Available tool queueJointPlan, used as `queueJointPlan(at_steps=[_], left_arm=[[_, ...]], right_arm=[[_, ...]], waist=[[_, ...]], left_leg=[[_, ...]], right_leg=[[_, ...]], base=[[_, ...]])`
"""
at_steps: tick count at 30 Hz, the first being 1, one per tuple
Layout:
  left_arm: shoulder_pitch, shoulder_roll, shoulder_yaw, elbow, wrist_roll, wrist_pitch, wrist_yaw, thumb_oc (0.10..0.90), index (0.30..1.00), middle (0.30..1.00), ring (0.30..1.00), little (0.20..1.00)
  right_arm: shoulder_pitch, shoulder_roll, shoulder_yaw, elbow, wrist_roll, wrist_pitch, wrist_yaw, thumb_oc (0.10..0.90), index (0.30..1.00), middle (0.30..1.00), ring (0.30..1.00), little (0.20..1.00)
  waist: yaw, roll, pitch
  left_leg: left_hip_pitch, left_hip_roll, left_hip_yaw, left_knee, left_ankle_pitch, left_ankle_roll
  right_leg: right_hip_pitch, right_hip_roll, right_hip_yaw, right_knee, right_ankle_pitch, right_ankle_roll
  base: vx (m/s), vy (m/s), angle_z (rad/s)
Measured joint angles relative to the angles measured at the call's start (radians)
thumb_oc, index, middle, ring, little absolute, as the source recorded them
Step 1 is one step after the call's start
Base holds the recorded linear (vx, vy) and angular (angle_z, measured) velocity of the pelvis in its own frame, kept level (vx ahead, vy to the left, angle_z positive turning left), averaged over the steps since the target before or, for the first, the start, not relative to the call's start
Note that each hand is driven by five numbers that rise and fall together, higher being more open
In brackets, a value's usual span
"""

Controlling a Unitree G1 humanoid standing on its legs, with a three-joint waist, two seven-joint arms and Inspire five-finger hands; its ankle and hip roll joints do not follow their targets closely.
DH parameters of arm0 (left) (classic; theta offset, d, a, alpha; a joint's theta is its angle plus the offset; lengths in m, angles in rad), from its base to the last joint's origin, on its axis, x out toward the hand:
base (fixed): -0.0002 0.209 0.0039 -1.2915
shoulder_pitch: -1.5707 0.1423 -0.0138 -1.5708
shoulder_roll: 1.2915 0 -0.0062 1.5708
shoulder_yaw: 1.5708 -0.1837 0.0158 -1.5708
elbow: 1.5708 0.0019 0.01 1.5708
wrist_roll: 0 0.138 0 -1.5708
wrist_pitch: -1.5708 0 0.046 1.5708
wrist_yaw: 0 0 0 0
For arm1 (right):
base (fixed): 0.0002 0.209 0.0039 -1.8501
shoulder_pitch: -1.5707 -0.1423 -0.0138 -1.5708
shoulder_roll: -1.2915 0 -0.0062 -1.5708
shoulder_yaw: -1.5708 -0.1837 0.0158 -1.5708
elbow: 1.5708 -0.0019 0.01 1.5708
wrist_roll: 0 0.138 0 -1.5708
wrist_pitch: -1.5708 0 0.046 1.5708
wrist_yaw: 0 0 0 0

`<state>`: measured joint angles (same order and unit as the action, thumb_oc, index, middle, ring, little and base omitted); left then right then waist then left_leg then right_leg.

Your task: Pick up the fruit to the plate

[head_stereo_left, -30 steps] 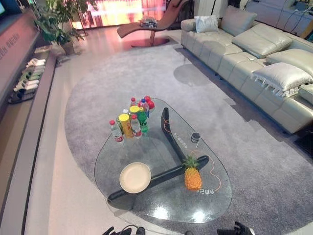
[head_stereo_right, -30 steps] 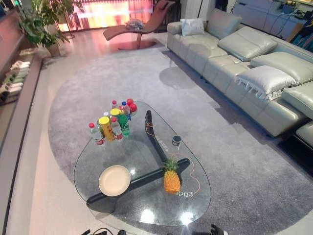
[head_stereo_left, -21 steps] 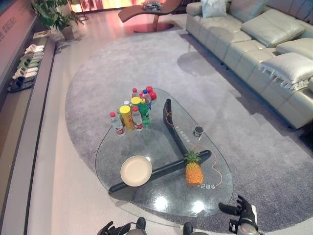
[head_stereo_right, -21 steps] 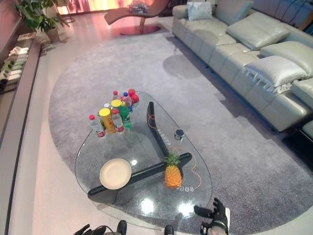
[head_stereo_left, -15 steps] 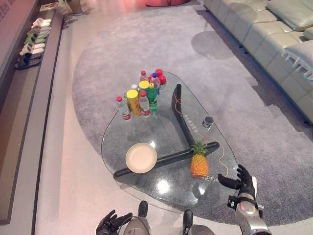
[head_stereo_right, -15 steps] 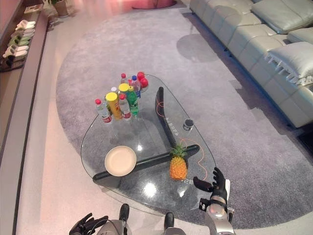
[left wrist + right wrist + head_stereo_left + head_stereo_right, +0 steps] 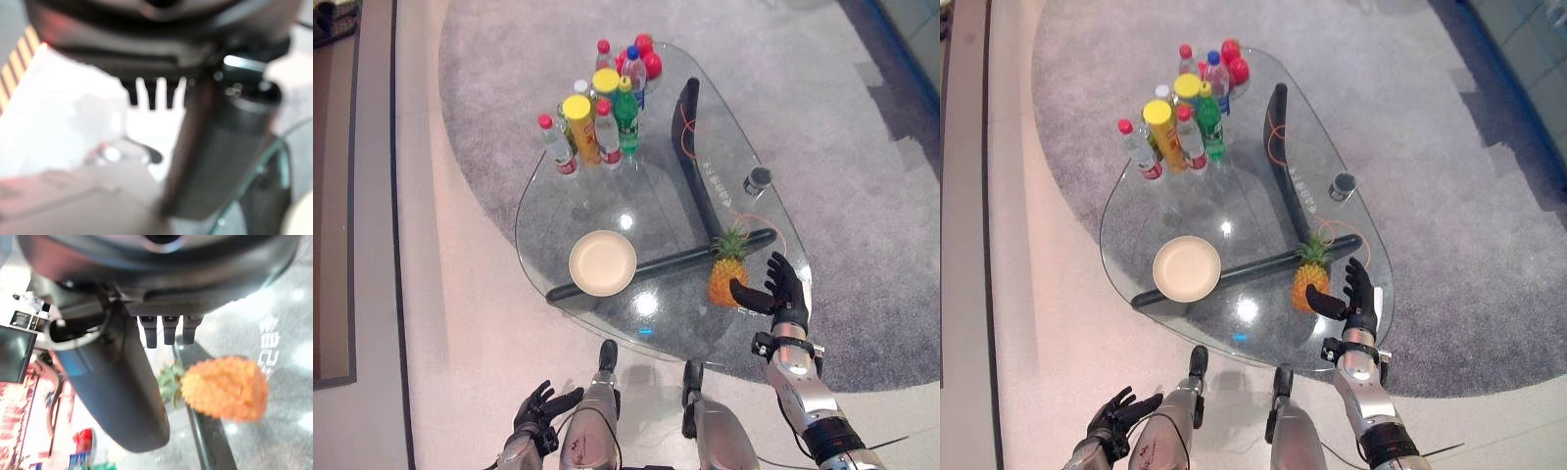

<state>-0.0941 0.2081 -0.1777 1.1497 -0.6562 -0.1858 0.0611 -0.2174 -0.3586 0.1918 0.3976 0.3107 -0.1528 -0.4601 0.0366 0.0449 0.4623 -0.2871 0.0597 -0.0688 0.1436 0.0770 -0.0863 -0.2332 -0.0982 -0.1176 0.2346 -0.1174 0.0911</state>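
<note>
The right hand (image 7: 783,296), fingers spread, was just beside the pineapple (image 7: 725,281) on the glass table (image 7: 646,196); the left hand (image 7: 534,409) hung relaxed.

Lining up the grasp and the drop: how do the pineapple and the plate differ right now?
The pineapple lies on its side, orange with a green crown; the plate lies flat, cream, round and empty. The pineapple is on the robot's right, with the open right robot hand close beside it, not gripping it; the plate sits to its left with no hand near. Both rest on the glass table.
</note>
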Motion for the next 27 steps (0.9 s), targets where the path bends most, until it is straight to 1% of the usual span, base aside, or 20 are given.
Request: queueJointPlan(at_steps=[2,3,8,12,14,17,20,23,27], left_arm=[[-0.019,0.002,-0.018,0.0,-0.014,-0.001,0.003,0.8,0.9,0.9,0.9,0.9],[-0.025,0.003,-0.025,-0.001,-0.023,-0.002,0.006,0.8,0.9,0.9,0.9,0.9],[-0.031,0.005,-0.048,-0.014,-0.059,-0.025,0.009,0.8,0.9,0.9,0.9,0.9],[-0.036,0.006,-0.07,-0.018,-0.081,-0.035,0.009,0.8,0.9,0.9,0.9,0.9],[-0.037,0.004,-0.07,-0.019,-0.094,-0.036,0.009,0.8,0.9,0.9,0.9,0.9],[-0.041,0.004,-0.084,-0.024,-0.115,-0.039,0.008,0.8,0.9,0.9,0.9,0.9],[-0.049,0.003,-0.089,-0.029,-0.125,-0.041,0.009,0.8,0.9,0.9,0.9,0.9],[-0.053,0.002,-0.102,-0.032,-0.138,-0.042,0.01,0.8,0.9,0.9,0.9,0.9],[-0.054,0.003,-0.108,-0.045,-0.15,-0.045,0.013,0.8,0.9,0.9,0.9,0.9]], right_arm=[[-0.041,0.0,0.012,-0.003,-0.01,0.009,-0.042,0.8,0.9,0.9,0.9,0.9],[-0.064,0.0,0.017,-0.003,-0.021,0.02,-0.063,0.8,0.9,0.9,0.9,0.9],[-0.12,0.0,0.03,-0.003,-0.052,0.05,-0.15,0.8,0.9,0.9,0.9,0.9],[-0.144,0.0,0.043,0.0,-0.072,0.059,-0.216,0.8,0.9,0.9,0.9,0.9],[-0.155,0.0,0.047,0.01,-0.072,0.06,-0.225,0.8,0.9,0.9,0.9,0.9],[-0.183,0.0,0.069,0.025,-0.073,0.071,-0.27,0.8,0.9,0.9,0.9,0.9],[-0.222,0.0,0.076,0.037,-0.076,0.1,-0.354,0.8,0.9,0.9,0.9,0.9],[-0.242,0.0,0.076,0.048,-0.076,0.113,-0.42,0.8,0.9,0.9,0.9,0.9],[-0.252,0.001,0.077,0.049,-0.075,0.124,-0.438,0.8,0.9,0.9,0.9,0.9]], waist=[[0.017,-0.005,0.013],[0.017,-0.006,0.025],[0.024,-0.002,0.04],[0.022,0.007,0.048],[0.022,0.013,0.052],[0.022,0.017,0.054],[0.025,0.026,0.058],[0.026,0.028,0.058],[0.027,0.028,0.058]], left_leg=[[-0.027,-0.009,0.003,0.019,0.0,0.0],[-0.035,-0.012,0.002,0.025,0.0,0.0],[-0.085,-0.016,-0.003,0.05,0.004,-0.002],[-0.122,-0.017,-0.007,0.059,0.011,-0.005],[-0.136,-0.017,-0.009,0.066,0.012,-0.006],[-0.162,-0.018,-0.009,0.07,0.014,-0.009],[-0.192,-0.02,-0.013,0.069,0.022,-0.013],[-0.207,-0.023,-0.022,0.069,0.024,-0.014],[-0.224,-0.025,-0.022,0.07,0.027,-0.013]], right_leg=[[-0.058,-0.01,0.017,0.076,-0.027,-0.002],[-0.074,-0.013,0.018,0.098,-0.035,-0.003],[-0.139,-0.017,0.021,0.157,-0.05,-0.009],[-0.183,-0.018,0.021,0.183,-0.051,-0.012],[-0.198,-0.018,0.021,0.195,-0.053,-0.014],[-0.235,-0.019,0.025,0.22,-0.057,-0.018],[-0.275,-0.019,0.028,0.236,-0.057,-0.02],[-0.29,-0.019,0.027,0.238,-0.057,-0.02],[-0.307,-0.019,0.03,0.237,-0.057,-0.02]], base=[[-0.02,0.082,-0.06],[-0.02,0.052,-0.02],[-0.04,0.06,0.02],[-0.02,0.072,0.01],[0.0,0.063,0.01],[0.0,0.056,-0.01],[0.0,0.041,-0.01],[0.0,0.011,0.0],[0.0,0.046,-0.01]])
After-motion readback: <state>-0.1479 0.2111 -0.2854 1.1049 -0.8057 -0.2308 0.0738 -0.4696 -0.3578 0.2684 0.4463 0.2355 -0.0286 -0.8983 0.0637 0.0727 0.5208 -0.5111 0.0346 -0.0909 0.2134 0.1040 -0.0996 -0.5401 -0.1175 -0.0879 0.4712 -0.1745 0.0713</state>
